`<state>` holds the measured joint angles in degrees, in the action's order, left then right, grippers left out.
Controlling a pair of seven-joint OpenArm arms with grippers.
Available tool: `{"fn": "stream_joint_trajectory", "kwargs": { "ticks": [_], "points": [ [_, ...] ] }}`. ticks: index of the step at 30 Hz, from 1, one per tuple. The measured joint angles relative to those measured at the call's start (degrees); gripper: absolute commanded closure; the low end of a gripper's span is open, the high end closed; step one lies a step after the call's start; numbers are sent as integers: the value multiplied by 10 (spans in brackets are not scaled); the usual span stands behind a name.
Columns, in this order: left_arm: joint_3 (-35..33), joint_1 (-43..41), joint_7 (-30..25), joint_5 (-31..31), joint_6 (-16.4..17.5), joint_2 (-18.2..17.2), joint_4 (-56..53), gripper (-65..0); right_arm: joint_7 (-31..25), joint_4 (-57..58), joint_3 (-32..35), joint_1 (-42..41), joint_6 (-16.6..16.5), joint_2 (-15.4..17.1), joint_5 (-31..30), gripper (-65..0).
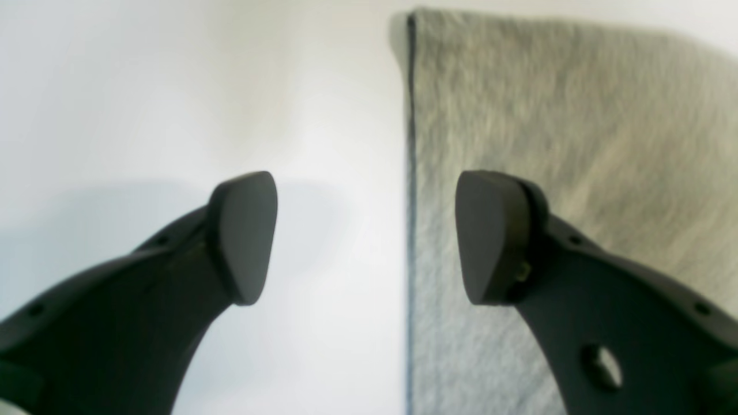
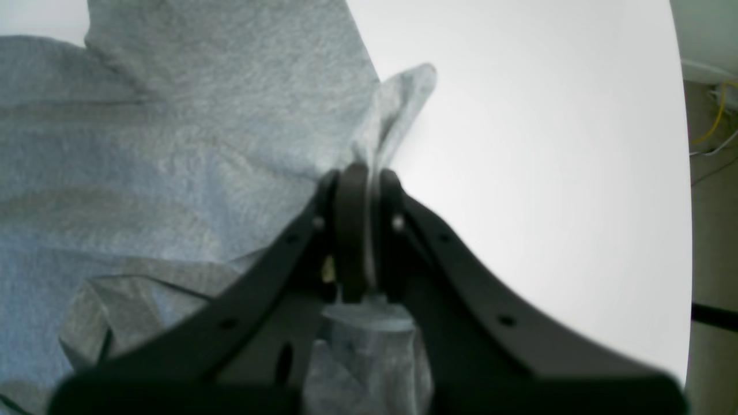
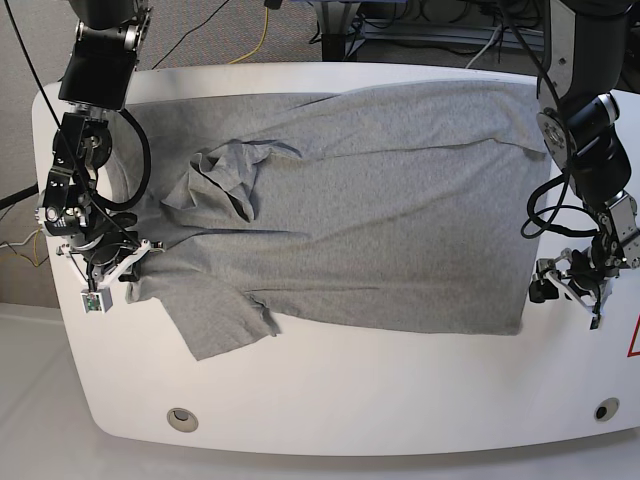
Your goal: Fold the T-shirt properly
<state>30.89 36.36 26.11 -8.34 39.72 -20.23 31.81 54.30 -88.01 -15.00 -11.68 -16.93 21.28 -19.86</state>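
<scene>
White table (image 3: 330, 400) w/ rounded corners, two round holes near front edge: one (image 3: 181, 417), another (image 3: 600, 409). Grey floor (image 3: 220, 30) behind, w/ black cables (image 3: 400, 20) and yellow cable (image 3: 262, 32). Even, soft light.

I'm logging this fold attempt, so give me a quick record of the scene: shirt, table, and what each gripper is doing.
garment: T-shirt, grey, spread across the table, wrinkled, one sleeve bunched near the collar end
surface: white table
right gripper: shut on a pinch of T-shirt fabric at the shirt's edge
left gripper: open, straddling the shirt's straight edge, one finger over cloth, one over bare table, holding nothing
fold state: far side folded in over the body, near side not yet
</scene>
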Motion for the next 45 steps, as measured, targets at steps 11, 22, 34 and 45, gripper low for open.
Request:
{"fn": "stream_joint_trajectory", "kwargs": {
  "ticks": [11, 22, 34, 45],
  "points": [
    [0, 17, -55, -2, 0, 4, -92, -457, 0, 0, 0, 0, 0, 14, 0, -44],
    [2, 17, -66, 0, -2, 11, -99, -457, 0, 0, 0, 0, 0, 18, 0, -44],
    [17, 18, -69, 4, 0, 30, -99, -457, 0, 0, 0, 0, 0, 19, 0, -45],
    [17, 19, -75, 5, 0, 50, -97, -457, 0, 0, 0, 2, 0, 18, 0, -44]
  ]
}}
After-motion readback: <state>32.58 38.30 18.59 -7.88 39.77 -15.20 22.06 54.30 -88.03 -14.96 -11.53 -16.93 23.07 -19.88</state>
